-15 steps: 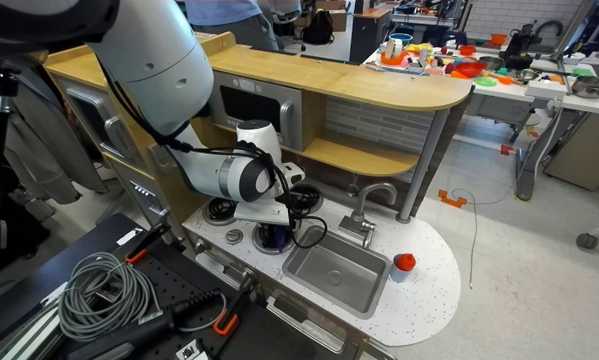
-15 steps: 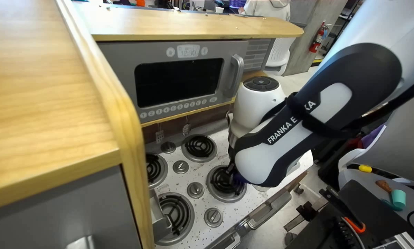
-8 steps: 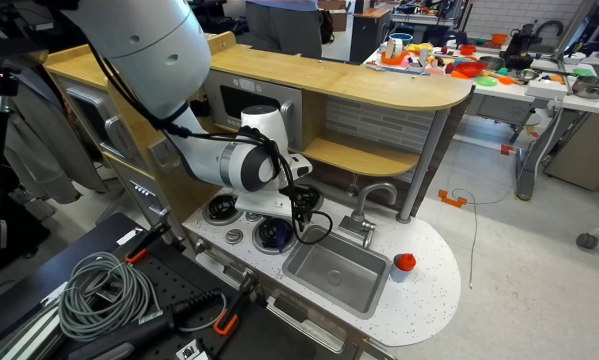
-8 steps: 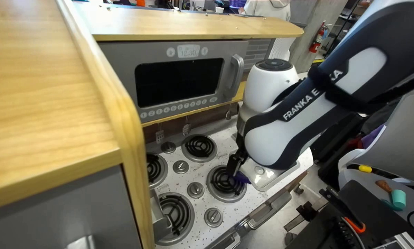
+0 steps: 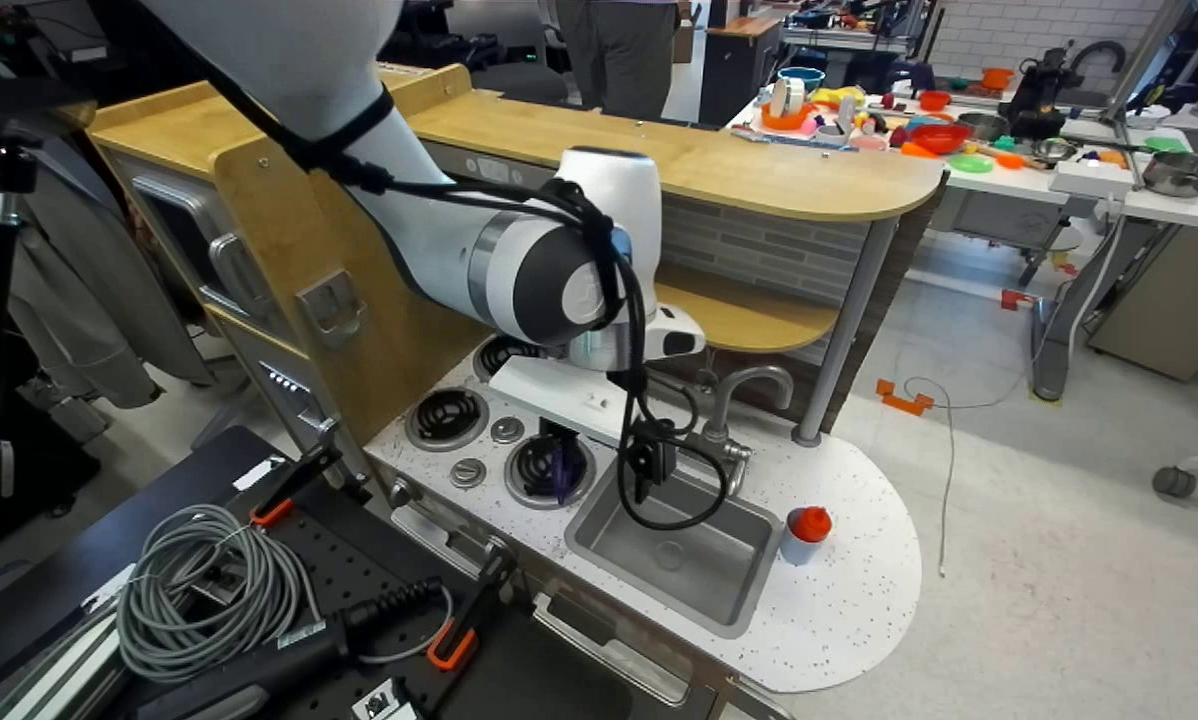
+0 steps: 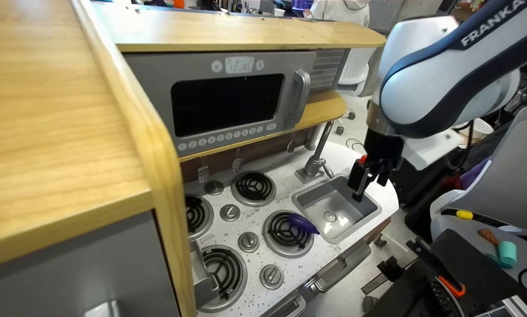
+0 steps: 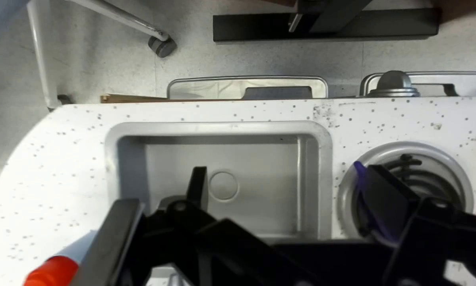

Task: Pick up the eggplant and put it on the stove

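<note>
My claw point(image 6: 370, 187) hangs above the sink point(image 6: 320, 207), its two fingers point(image 7: 107, 242) spread wide apart. The eggplant point(image 6: 302, 223) is clear of me: it lies on the stove point(image 6: 251, 220), across the black coils of the front burner point(image 6: 277, 233) just beside the sink, its narrow end reaching over the silver ring. In an exterior view a plain gap shows between it and my fingers. In my wrist view one finger stands in front of it, so only a purple strip shows along that finger's edge; the other finger blocks part of the sink and some of the pale speckled desk point(image 5: 859, 600). In an exterior view I can make out all four burners, one of them partly hidden by the wooden panel point(image 6: 166, 176), with round grey knobs point(image 6: 249, 242) set among them. The tap point(image 6: 316, 163) rises behind the sink. On the side of the sink away from the stove, a pale cup point(image 5: 799, 550) stands upright on the desk, with something red point(image 5: 812, 523) at its top. The microwave point(image 6: 228, 97) sits above the back of the stove.
</note>
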### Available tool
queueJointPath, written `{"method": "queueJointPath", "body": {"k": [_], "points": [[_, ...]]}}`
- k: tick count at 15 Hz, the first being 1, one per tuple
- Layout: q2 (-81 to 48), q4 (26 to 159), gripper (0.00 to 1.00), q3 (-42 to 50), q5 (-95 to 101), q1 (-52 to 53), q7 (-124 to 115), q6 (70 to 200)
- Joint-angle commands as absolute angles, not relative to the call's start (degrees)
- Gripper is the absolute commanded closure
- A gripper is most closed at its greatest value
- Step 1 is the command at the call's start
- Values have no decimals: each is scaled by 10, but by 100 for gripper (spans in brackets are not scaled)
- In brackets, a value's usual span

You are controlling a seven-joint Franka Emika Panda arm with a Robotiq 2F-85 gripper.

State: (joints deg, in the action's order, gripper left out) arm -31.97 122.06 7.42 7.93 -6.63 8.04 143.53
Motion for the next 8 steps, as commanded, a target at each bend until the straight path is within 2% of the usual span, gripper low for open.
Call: {"method": "queueJointPath", "body": {"k": [1, 8], "points": [[-235, 1254, 0, 85, 55, -112, 90, 1437], [-263, 1230, 0, 85, 66, -111, 86, 1435]]}}
